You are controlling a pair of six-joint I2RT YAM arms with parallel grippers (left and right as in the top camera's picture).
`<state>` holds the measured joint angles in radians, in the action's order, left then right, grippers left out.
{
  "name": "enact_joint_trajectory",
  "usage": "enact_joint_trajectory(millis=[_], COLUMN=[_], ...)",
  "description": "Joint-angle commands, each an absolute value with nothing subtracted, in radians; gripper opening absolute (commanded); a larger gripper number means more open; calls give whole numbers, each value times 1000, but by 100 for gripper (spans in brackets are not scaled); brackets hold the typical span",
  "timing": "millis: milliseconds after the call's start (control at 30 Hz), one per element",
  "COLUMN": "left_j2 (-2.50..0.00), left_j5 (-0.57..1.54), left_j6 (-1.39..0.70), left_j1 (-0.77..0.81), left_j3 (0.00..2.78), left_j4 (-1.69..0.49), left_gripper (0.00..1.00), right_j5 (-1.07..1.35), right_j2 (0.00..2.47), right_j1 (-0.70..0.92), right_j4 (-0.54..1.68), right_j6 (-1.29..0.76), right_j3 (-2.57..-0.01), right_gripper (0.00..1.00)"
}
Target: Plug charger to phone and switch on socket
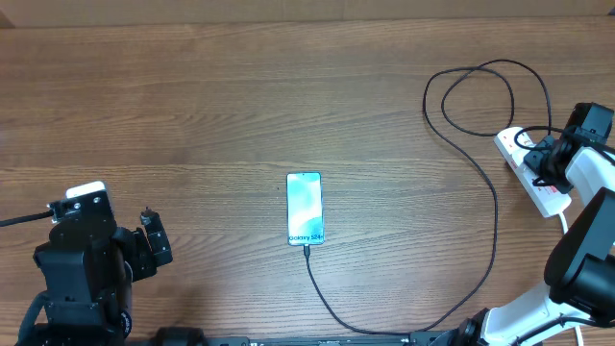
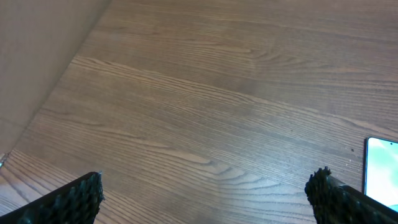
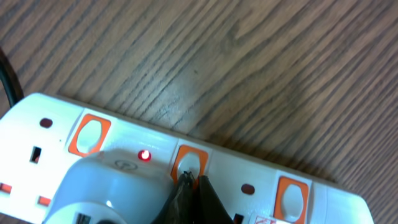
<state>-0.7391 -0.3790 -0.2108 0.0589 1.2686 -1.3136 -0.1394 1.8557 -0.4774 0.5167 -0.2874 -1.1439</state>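
Two claws, three task items, one table.

Item 1, right gripper (image 3: 191, 185): fingertips pressed together with nothing between them. Their joined point touches the 6 o'clock edge of an orange-framed switch (image 3: 188, 163) on the socket (image 3: 261, 177). A red lamp (image 3: 145, 155) is lit at 9 o'clock of that switch. A white plug body (image 3: 106, 186) sits at 8 o'clock of the fingertips and is cut off by the frame's lower edge.

Item 2, left gripper (image 2: 206, 182): jaws spread wide, holding nothing, above bare table (image 2: 205, 93). It is at 8 o'clock in the overhead view, well apart from the socket at 3 o'clock.

Item 3, phone (image 1: 305, 209): centre of the overhead view, screen up and lit, long axis running 12 to 6. It lies at 3 o'clock of the left gripper and apart from it.

Item 4, charger (image 1: 495, 211): the cable meets the phone's 6 o'clock edge and runs toward 6. It then sweeps round to 3 and loops at 2 o'clock beside the socket.

Obscured: the plug tip at the phone is too small to tell whether it is fully seated. In the overhead view the right arm covers much of the socket, so the switches and lamp cannot be made out there. The right wrist view shows them plainly but crops both ends of the strip. The left wrist view catches only a corner of the phone at its 4 o'clock edge.
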Motion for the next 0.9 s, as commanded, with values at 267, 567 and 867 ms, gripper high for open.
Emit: enact_joint_trajectory(millis=[267, 567, 867], left_j2=[-537, -338, -164], left_j5=[-392, -392, -392], left_j6=[-225, -225, -225], left_j1=[61, 58, 51], left_j3=[1271, 1271, 1271], left_j4=[-1312, -1313, -1313], left_gripper=[100, 100, 100], right_j5=[40, 154, 222], right_j2=[1865, 1699, 1341], right_j1=[-438, -401, -216], right_j4=[695, 785, 821], right_j6=[-421, -419, -414], right_j3=[-1124, -1128, -1128], right_gripper=[4, 4, 4])
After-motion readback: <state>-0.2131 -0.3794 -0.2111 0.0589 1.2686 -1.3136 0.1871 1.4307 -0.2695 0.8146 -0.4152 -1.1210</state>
